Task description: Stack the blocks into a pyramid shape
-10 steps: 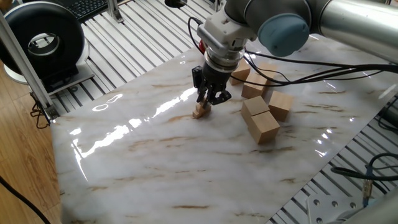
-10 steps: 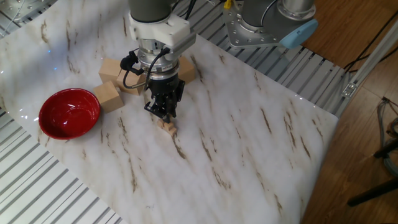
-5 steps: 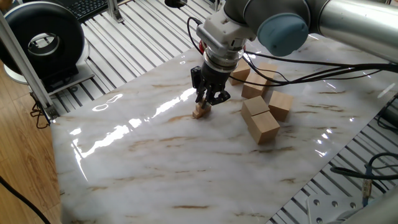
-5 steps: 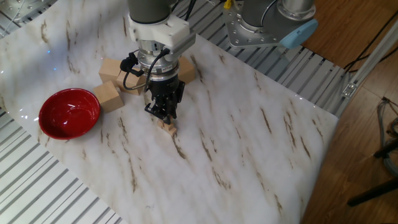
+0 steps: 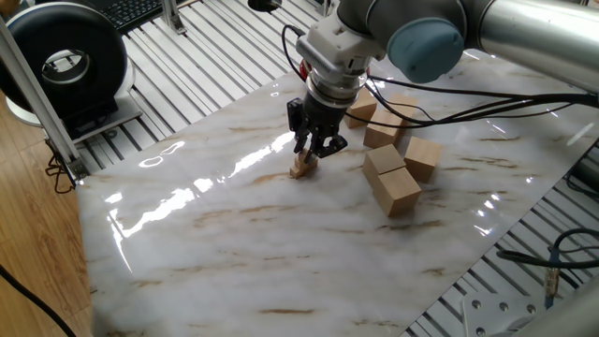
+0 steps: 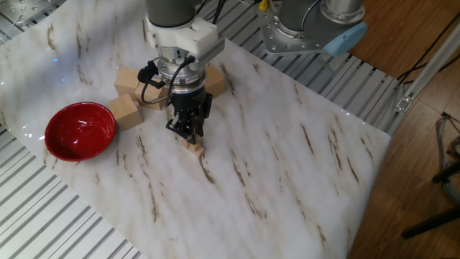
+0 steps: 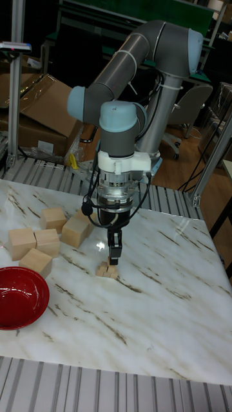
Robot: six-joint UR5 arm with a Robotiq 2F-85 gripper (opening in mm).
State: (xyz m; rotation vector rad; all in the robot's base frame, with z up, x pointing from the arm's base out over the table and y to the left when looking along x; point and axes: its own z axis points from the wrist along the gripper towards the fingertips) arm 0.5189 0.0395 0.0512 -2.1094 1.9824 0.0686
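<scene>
Marbled table (image 5: 281, 253), centre of each frame: pyramid shape (image 5: 301, 168) of tiny blocks (image 7: 107, 271), individual cubes too small to count, upper part hidden by fingertips. Pincer (image 5: 312, 153) points straight down directly over the pile, arm descending from upper right; whether clenched or released cannot be told. Large wooden blocks (image 5: 393, 181) and red bowl (image 6: 80, 131) stand apart.

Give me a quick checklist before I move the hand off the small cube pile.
1. Hand right over the tiny cube pile: ok.
2. Jaws open or shut: cannot tell, the fingertips blur together.
3. Pile on the marble table, apart from the large blocks: ok.
4. All cubes in place: cannot tell, too small.
5. Red bowl away from the pile: ok.
6. Cable near the large blocks: cannot tell whether it clears them.
</scene>
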